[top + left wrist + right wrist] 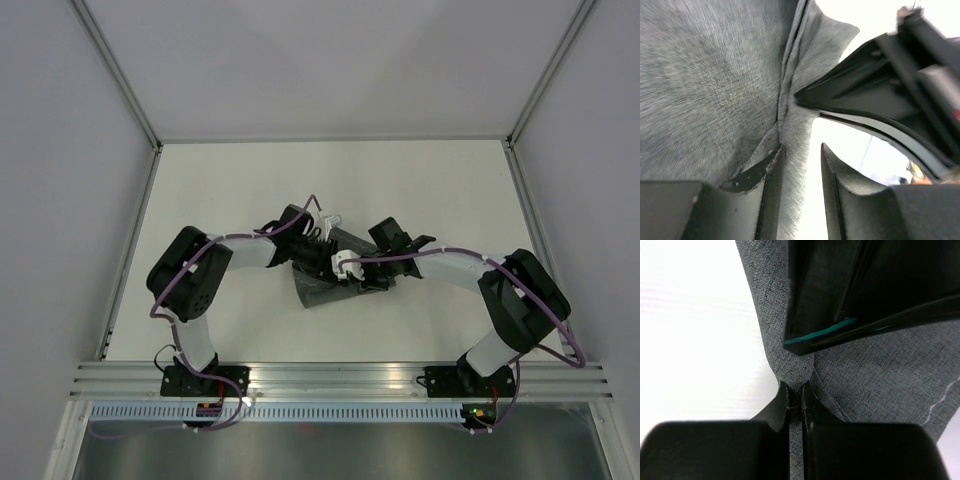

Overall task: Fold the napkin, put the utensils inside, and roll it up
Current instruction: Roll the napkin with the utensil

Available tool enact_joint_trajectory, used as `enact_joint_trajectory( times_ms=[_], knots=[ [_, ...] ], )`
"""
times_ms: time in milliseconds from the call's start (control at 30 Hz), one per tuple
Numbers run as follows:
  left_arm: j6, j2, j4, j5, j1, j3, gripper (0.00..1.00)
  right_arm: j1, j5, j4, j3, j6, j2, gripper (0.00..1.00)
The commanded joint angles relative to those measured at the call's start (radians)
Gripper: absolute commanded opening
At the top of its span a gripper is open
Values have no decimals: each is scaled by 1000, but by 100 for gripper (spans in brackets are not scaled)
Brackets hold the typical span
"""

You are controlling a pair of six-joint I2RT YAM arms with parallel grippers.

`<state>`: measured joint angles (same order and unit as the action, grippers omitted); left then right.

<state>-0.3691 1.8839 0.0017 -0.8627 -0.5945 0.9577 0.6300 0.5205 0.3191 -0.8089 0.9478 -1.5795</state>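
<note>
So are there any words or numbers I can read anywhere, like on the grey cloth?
None: no words, numbers, labels or signs can be read in any view.
The napkin is plain grey cloth with only a pale stitched line, not writing.

Both arms reach inward from left and right and meet over the napkin (322, 292), a partly folded dark grey cloth at the middle of the white table (230, 180). The left gripper (318, 252) and the right gripper (345, 272) sit close together above it.
</note>
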Motion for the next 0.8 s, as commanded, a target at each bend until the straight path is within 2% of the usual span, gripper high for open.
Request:
enact_joint_trajectory(
  times_ms=[0, 167, 233, 300, 367, 400, 500, 600, 767],
  knots=[
    [-100, -126, 142, 124, 9, -39, 41, -50, 61, 187, -41, 54, -86, 0],
    [-91, -328, 211, 333, 10, -128, 42, -88, 102, 279, -137, 89, -180, 0],
    [-106, -412, 295, 492, 10, -221, 41, -101, 128, 340, -188, 103, -211, 0],
    [-123, -569, 371, 656, 10, -355, 43, -115, 141, 388, -219, 118, -253, 0],
    [-133, -717, 481, 732, 9, -439, 45, -128, 148, 419, -262, 126, -278, 0],
    [-122, -758, 486, 798, -2, -482, 46, -131, 153, 448, -277, 132, -305, 0],
    [-47, -887, 449, 962, -60, -513, 46, -145, 167, 511, -358, 135, -367, 1],
    [82, -968, 432, 1051, -114, -519, 49, -148, 167, 563, -423, 126, -428, 0],
    [326, -964, 412, 1223, -281, -481, 52, -148, 150, 636, -518, 91, -516, 1]
  ],
)
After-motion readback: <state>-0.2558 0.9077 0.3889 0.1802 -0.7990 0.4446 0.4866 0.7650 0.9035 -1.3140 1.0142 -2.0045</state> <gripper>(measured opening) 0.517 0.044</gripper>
